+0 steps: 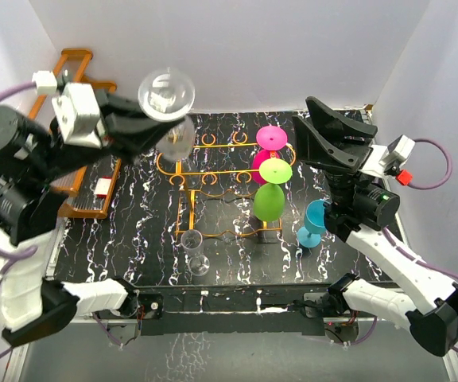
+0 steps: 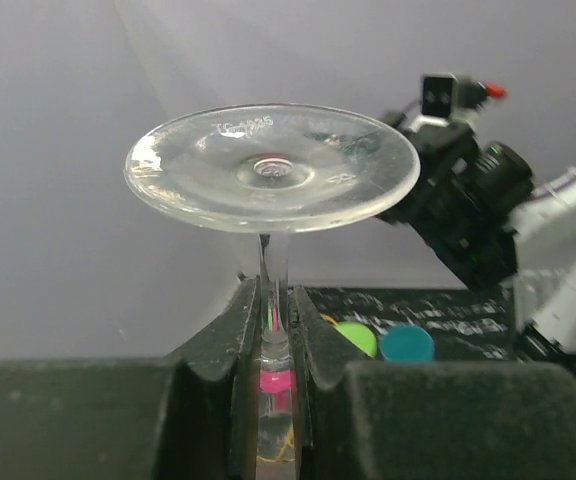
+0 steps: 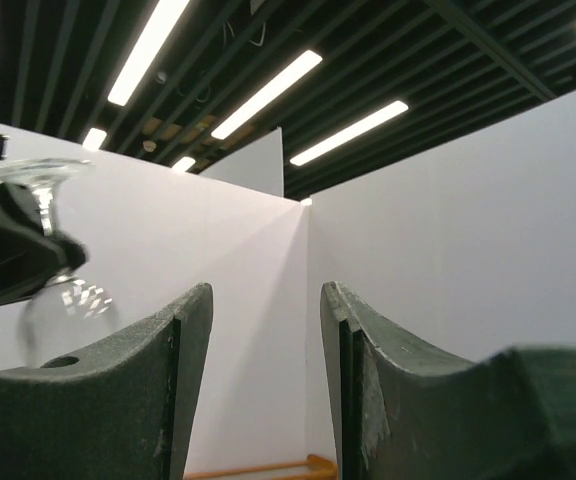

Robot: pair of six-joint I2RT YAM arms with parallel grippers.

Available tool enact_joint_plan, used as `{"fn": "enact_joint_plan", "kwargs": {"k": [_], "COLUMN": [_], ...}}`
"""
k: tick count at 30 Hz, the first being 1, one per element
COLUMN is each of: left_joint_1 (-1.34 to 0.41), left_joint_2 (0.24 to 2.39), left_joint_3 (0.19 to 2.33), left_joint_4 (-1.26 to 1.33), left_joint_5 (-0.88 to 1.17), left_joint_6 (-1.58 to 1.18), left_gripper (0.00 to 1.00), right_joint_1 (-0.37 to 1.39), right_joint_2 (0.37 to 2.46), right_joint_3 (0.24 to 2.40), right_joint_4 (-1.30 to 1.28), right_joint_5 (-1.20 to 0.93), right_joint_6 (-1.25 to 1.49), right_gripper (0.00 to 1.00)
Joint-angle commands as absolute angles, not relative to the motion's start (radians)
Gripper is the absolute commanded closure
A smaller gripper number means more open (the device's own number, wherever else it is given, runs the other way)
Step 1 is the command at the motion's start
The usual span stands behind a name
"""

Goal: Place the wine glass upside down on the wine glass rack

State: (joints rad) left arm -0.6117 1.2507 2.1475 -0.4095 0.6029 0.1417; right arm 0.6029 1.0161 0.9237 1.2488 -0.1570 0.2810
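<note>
The left gripper (image 2: pixel 273 312) pinches the stem of a clear wine glass (image 2: pixel 271 166), held foot-up above the rack (image 1: pixel 213 172), towards its 10 o'clock corner. The right gripper (image 3: pixel 265 330) is spread with nothing between its jaws and sits at the rack's 3 o'clock. Pink (image 1: pixel 271 138) and green (image 1: pixel 269 200) glasses hang on the rack. A blue glass (image 1: pixel 313 224) stands on the black marbled table (image 1: pixel 133 239), inside white walls.
</note>
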Motion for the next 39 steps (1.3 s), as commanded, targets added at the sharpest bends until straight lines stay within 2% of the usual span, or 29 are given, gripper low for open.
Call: {"fn": "enact_joint_plan", "kwargs": {"k": [1,7,11,17,24,39], "left_joint_1": [-0.612,-0.612,-0.612,-0.612,-0.612,-0.603], "left_joint_2": [1.123,0.973,0.893,0.891,0.873,0.795], "left_joint_3": [1.945,1.683,1.556,1.505,1.442,1.264], "left_joint_4": [-0.530,-0.610,-0.681,-0.855,-0.916,-0.726], "left_joint_5": [0.698,0.780,0.773,0.699,0.622,0.423], "left_joint_6": [0.111,0.054,0.110,0.289,0.396,0.391], "left_gripper": [1.00,1.00,1.00,1.00,1.00,1.00], "right_joint_1": [0.605,0.605,0.607,0.607,0.607,0.606], "right_joint_2": [0.952,0.895,0.865,0.839,0.821,0.801], "right_joint_3": [0.898,0.846,0.824,0.817,0.834,0.826], "right_joint_4": [1.065,1.043,1.032,1.018,0.979,0.984], "right_joint_5": [-0.117,-0.100,-0.088,-0.071,-0.099,-0.101], "right_joint_6": [0.229,0.245,0.249,0.247,0.231,0.211], "right_gripper": [0.50,0.52,0.52,0.52,0.51,0.51]}}
